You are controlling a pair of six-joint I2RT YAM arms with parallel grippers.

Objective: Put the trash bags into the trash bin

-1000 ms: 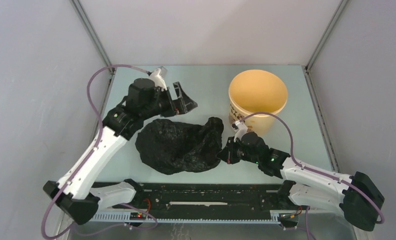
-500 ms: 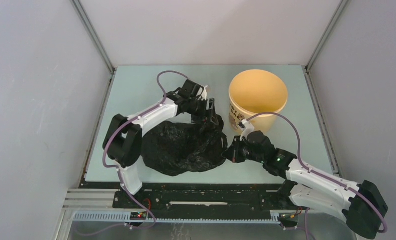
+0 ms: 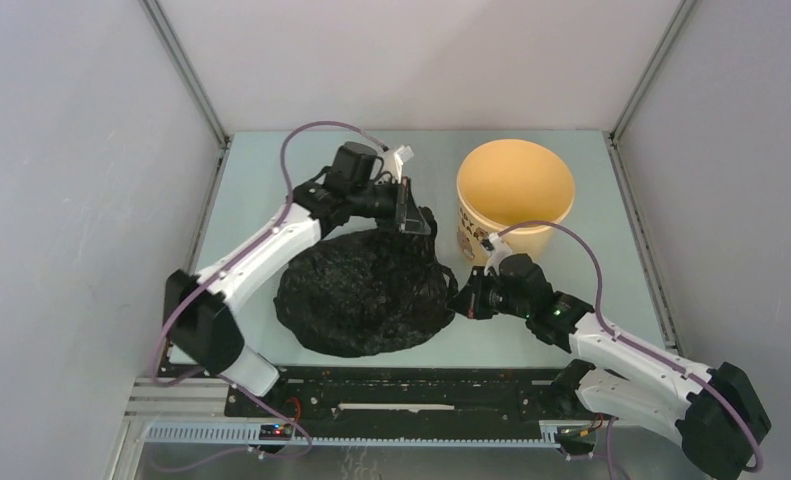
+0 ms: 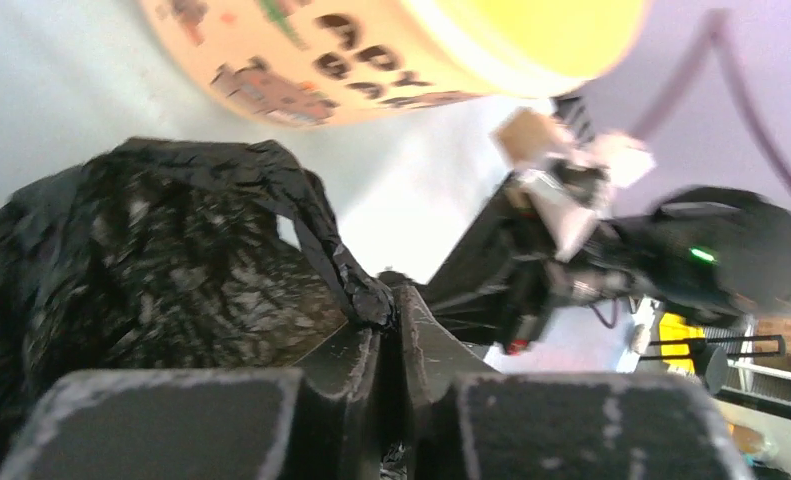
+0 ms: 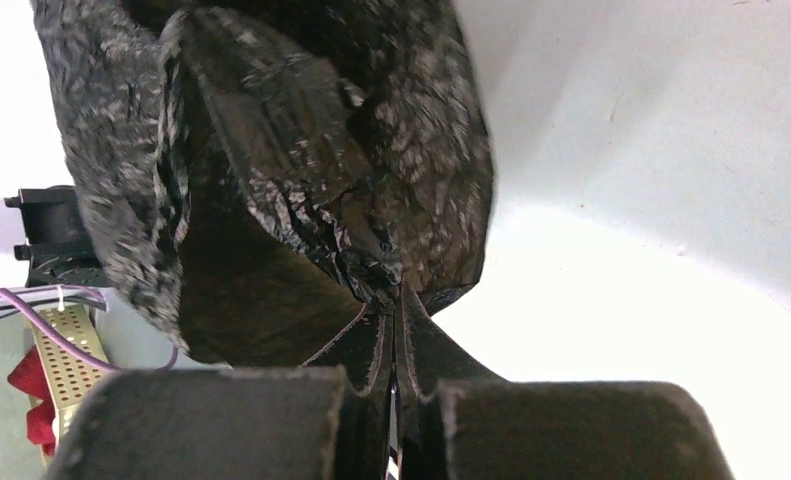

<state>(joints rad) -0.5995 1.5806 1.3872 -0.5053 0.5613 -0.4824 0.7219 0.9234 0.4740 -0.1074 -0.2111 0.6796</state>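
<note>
The left arm arches over the bench (image 3: 246,185), elbow bent, and its left tool (image 3: 412,216) is pinched tight on a twisted strip at the far edge of the trash bag (image 3: 366,295). The right arm lies low, and the right tool (image 3: 458,301) is clamped on the bag's right edge. Both wrist views are blurred. The bag is glossy, crinkled black film lying on the bench beside the round, pale yellow trash bin (image 3: 516,185).
</note>
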